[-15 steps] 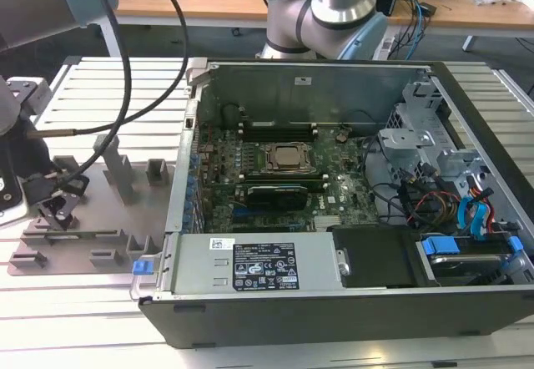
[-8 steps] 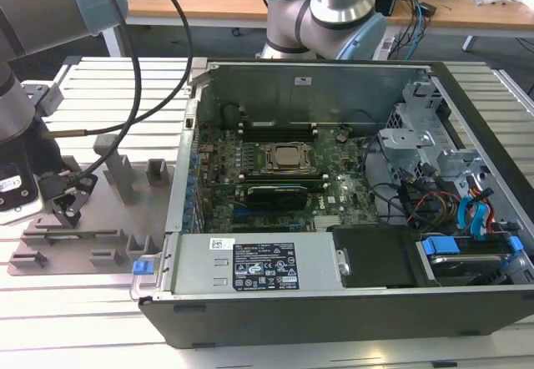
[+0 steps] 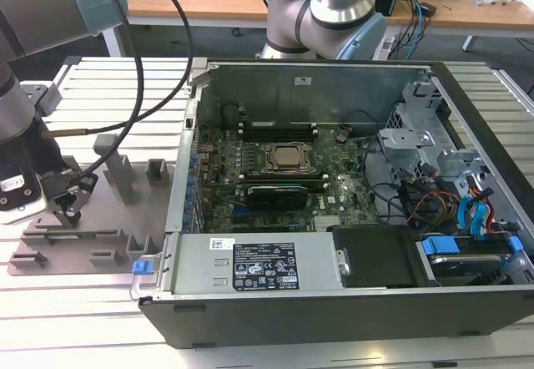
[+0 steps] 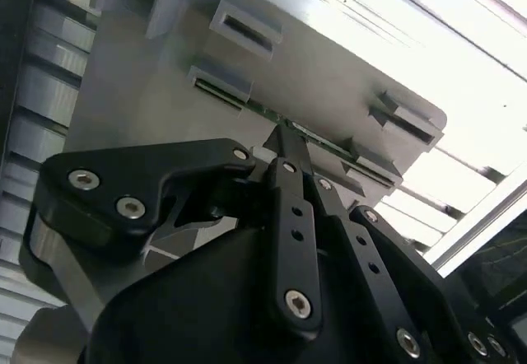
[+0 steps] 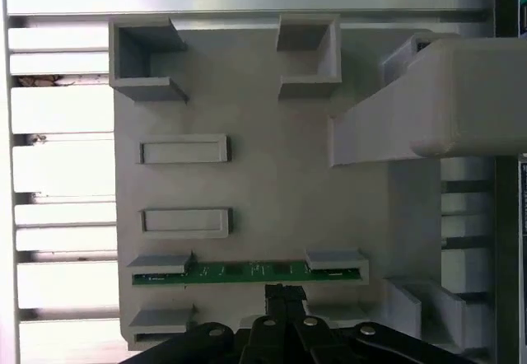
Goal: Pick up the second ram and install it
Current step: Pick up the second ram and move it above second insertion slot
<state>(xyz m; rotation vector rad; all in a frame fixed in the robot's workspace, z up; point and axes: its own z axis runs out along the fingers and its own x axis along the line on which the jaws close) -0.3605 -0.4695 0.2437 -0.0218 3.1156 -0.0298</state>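
At the exterior view's left, at about 9 o'clock from the open computer case (image 3: 334, 323), the gripper (image 3: 71, 202) hangs low over the grey fixture plate (image 3: 92, 240). The second ram (image 5: 247, 272) rests on that plate, held near each end by a small holder, and its long green face shows in the first wrist view. There the fingertips (image 5: 277, 294) are pressed together with no board between them. Their tips sit just beside the stick's long edge at its middle, and whether they touch it cannot be told. Judged from this, a good pick wants the pads set across the board's thin thickness at mid-length and square to it. They should close on the bare edge rather than on the chips, and the lift should run straight out of the holders so that neither end binds. The wrist points down, slightly tilted toward the plate. Its black cable (image 3: 138, 85) loops up toward 11 o'clock, while the arm's base (image 3: 329, 10) rises at 12 o'clock behind the case. Further right, the motherboard (image 3: 221, 194) lies exposed with the processor socket (image 3: 288, 159) near its centre, well apart from the stick.
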